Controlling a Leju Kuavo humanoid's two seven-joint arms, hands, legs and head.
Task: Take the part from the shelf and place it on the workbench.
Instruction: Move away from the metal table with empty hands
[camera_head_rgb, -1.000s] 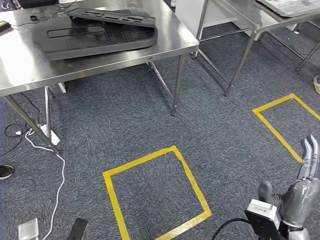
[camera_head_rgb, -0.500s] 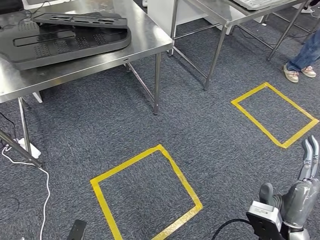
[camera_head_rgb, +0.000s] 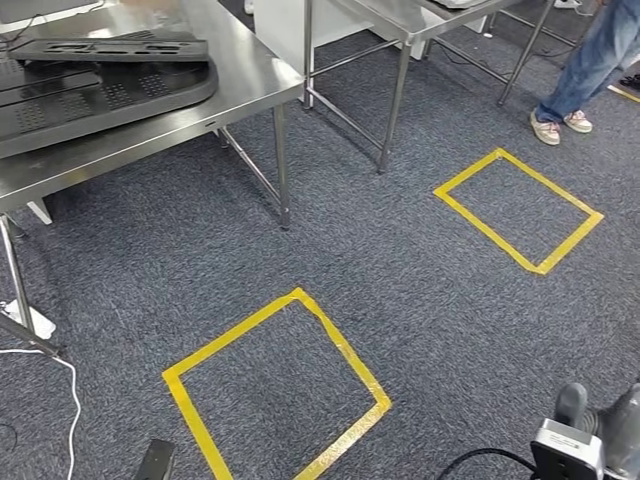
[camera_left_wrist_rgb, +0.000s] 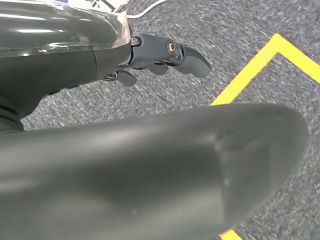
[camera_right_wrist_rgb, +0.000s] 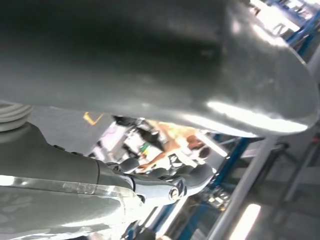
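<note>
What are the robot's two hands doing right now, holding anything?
Left hand: holds nothing, fingers stretched out over the carpet.
Right hand: holds nothing, fingers stretched out in the air.

The floor is covered by dark grey-blue carpet (camera_head_rgb: 423, 300), on which two squares are marked in yellow tape: one near (camera_head_rgb: 275, 385), one farther right (camera_head_rgb: 517, 210). Steel-legged tables (camera_head_rgb: 249, 85) are set along the back, and a white cable (camera_head_rgb: 72, 400) is laid at the left.
</note>
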